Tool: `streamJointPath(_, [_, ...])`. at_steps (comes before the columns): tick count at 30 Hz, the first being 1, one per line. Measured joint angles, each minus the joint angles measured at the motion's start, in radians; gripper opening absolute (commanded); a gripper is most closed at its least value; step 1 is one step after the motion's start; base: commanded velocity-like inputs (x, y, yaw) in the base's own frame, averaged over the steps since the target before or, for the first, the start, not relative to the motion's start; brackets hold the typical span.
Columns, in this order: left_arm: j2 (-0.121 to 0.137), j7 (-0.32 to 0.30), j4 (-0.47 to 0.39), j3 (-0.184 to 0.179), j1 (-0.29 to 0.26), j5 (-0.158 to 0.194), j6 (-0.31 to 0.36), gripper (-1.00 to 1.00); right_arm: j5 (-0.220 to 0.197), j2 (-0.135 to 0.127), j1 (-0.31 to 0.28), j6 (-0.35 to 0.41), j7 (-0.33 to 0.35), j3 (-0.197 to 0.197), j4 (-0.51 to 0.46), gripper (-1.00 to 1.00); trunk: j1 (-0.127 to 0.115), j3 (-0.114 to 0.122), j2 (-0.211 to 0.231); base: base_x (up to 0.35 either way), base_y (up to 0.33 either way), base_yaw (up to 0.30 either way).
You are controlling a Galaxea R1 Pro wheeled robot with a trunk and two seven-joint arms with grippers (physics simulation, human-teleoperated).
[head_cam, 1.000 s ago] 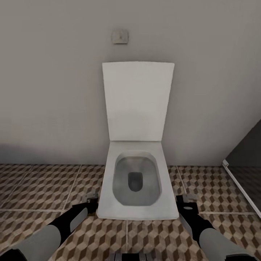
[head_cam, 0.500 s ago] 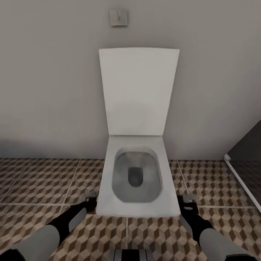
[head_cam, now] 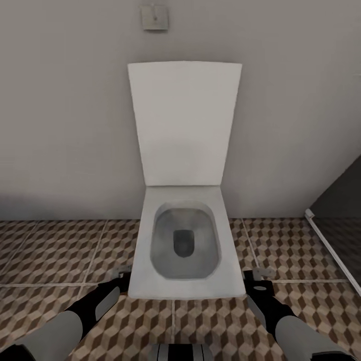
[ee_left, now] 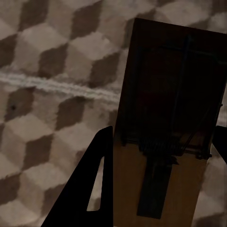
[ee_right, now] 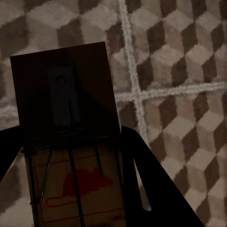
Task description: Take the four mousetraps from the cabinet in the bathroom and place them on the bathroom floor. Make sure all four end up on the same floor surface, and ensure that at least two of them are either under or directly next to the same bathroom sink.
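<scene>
In the left wrist view, my left gripper [ee_left: 163,135] is shut on a mousetrap [ee_left: 163,94], a brown wooden plate with dark metal parts, held above the cube-patterned bathroom floor [ee_left: 47,109]. My right gripper [ee_right: 70,135] is shut on a second mousetrap [ee_right: 71,94] that bears a red mouse mark, also above the tiles [ee_right: 179,71]. In the head view the left gripper [head_cam: 124,275] and the right gripper [head_cam: 256,276] hang low on either side of a white toilet. The cabinet and the sink are out of view.
A white toilet [head_cam: 183,281] with its lid up stands against the grey wall straight ahead, between my two arms. A flush plate [head_cam: 154,17] sits high on the wall. A dark glass partition with a white sill [head_cam: 331,248] closes off the right side.
The whole head view has shifted: the toilet now sits slightly further left and higher in the picture, so the camera has moved. Both grippers keep their mousetraps.
</scene>
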Motion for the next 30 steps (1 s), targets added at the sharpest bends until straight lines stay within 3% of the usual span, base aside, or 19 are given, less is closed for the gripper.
streamJointPath(14, [0.000, 0.002, 0.000, 0.002, 0.000, 0.000, -0.005, -1.00, 0.002, 0.004, 0.000, 0.001, -0.004, 0.000, 0.000, -1.00, 0.000, 0.000, 0.000, 0.000, -0.069, -0.005])
streamJointPath(30, [0.001, 0.002, 0.000, 0.001, 0.000, 0.000, -0.007, -1.00, 0.002, 0.001, 0.000, 0.002, -0.004, -0.001, 0.000, -1.00, 0.000, 0.000, 0.000, 0.000, -0.001, 0.071])
